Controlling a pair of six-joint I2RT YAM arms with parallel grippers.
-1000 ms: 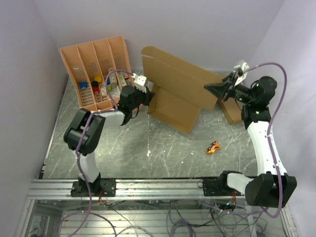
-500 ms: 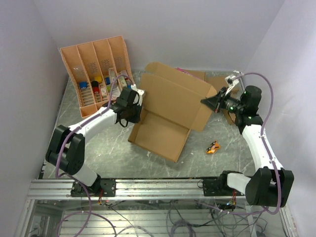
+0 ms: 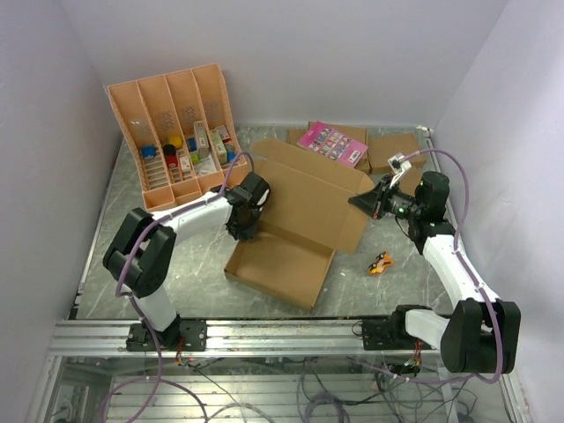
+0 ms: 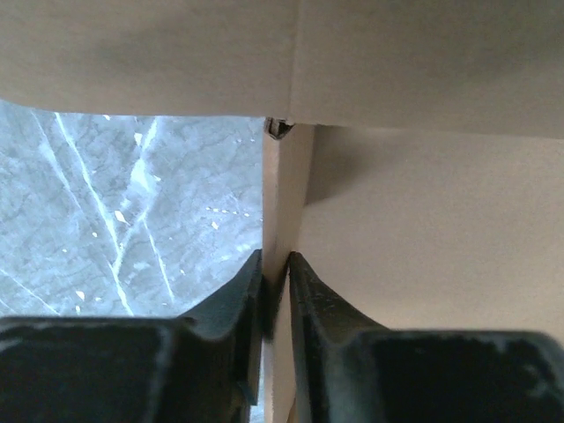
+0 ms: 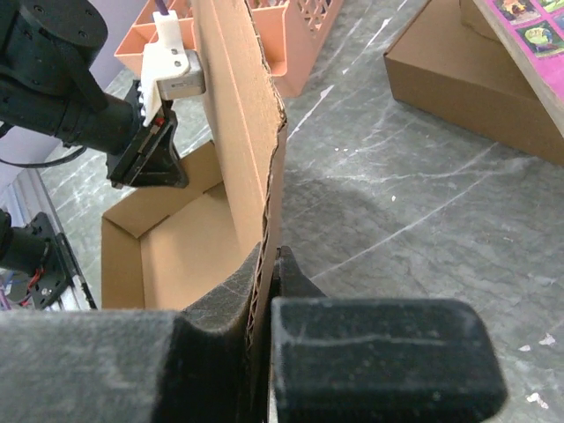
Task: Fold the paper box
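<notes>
The paper box (image 3: 280,264) lies on the table as an open brown tray, its big lid flap (image 3: 310,201) standing up behind it. My left gripper (image 3: 246,227) straddles the tray's left wall near the back corner. In the left wrist view its fingers (image 4: 275,261) flank that thin wall (image 4: 284,194) with a dark sliver on one side, so it is narrowly open. My right gripper (image 3: 359,202) is shut on the lid flap's right edge. The right wrist view shows the corrugated edge (image 5: 264,159) pinched between the right gripper's fingers (image 5: 270,257).
An orange-tan compartment tray (image 3: 132,110) leans at the back left. Smaller brown boxes (image 3: 397,152) and a pink booklet (image 3: 333,144) lie at the back right. A small orange object (image 3: 380,263) lies right of the paper box.
Both arms have brought the paper box down and nearer, so its tray now rests flat on the table. The left jaws have loosened slightly on the wall.
</notes>
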